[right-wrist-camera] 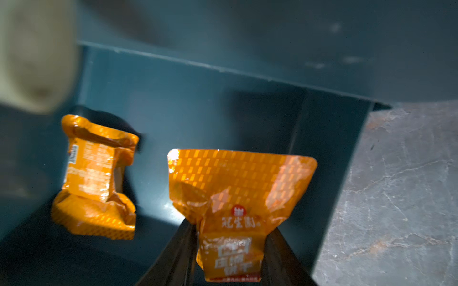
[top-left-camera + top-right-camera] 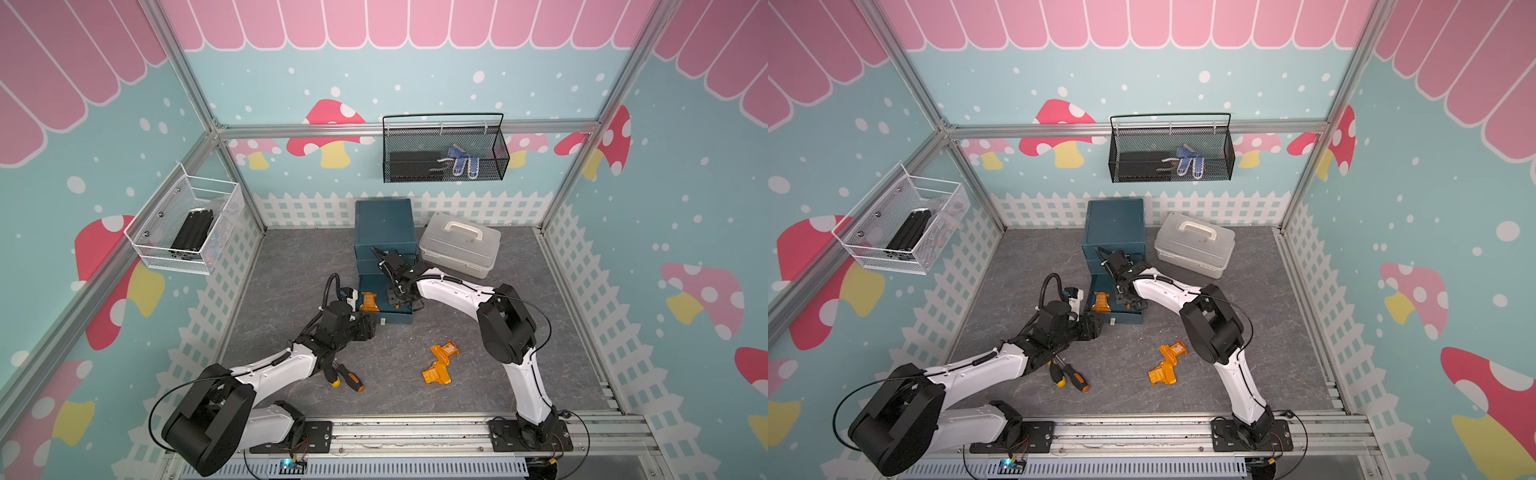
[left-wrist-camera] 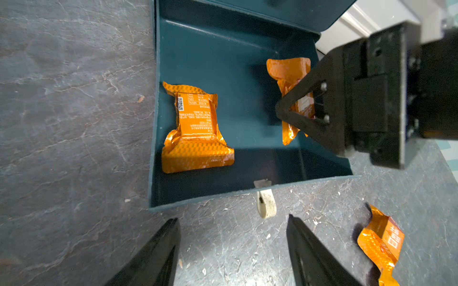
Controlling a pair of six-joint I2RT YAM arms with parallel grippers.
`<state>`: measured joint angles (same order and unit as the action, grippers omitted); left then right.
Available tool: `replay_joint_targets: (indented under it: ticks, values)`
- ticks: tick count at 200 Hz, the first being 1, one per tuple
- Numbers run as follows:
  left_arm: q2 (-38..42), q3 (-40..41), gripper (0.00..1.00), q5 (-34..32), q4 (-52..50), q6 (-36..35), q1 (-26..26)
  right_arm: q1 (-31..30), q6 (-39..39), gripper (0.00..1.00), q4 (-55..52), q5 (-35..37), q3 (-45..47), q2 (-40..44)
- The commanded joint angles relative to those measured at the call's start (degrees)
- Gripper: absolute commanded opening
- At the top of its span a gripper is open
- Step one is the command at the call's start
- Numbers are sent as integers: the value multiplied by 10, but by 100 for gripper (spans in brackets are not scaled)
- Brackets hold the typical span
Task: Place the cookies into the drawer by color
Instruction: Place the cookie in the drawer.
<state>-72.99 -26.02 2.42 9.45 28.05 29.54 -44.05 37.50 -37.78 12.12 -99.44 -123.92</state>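
Observation:
The dark teal drawer cabinet (image 2: 384,224) stands at the back, its bottom drawer (image 3: 198,49) pulled out. One orange cookie (image 3: 195,128) lies flat inside it. My right gripper (image 1: 231,226) reaches down into the same drawer, shut on a second orange cookie (image 1: 238,188) whose flared end sticks out past the fingertips. My left gripper (image 3: 233,220) hovers open and empty over the floor, just in front of the drawer's pale tab handle (image 3: 266,205). Two more orange cookies (image 2: 446,351) (image 2: 436,374) lie on the grey floor between the arms.
Two screwdrivers (image 2: 345,376) lie by the left arm's forearm. A pale grey case (image 2: 459,245) with a white handle sits right of the cabinet. A black mesh basket (image 2: 444,149) and a white one (image 2: 187,224) hang on the walls.

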Motion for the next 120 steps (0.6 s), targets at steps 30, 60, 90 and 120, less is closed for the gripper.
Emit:
replay_joint_targets:
  ticks: [30, 60, 90, 120]
  values:
    - [-28, -24, 71, -18, 11, -8, 29, -11, 11, 42, 29, 43, 43, 8]
    - [-32, -27, 71, -31, 6, -9, 32, -11, 6, 43, 40, 39, 51, 3]
    - [-18, -27, 71, -64, -15, -6, 33, -10, 6, 43, 35, 46, 50, -2]
    - [0, -23, 71, -62, -24, 3, 33, -11, 5, 45, 33, 41, 46, -7]
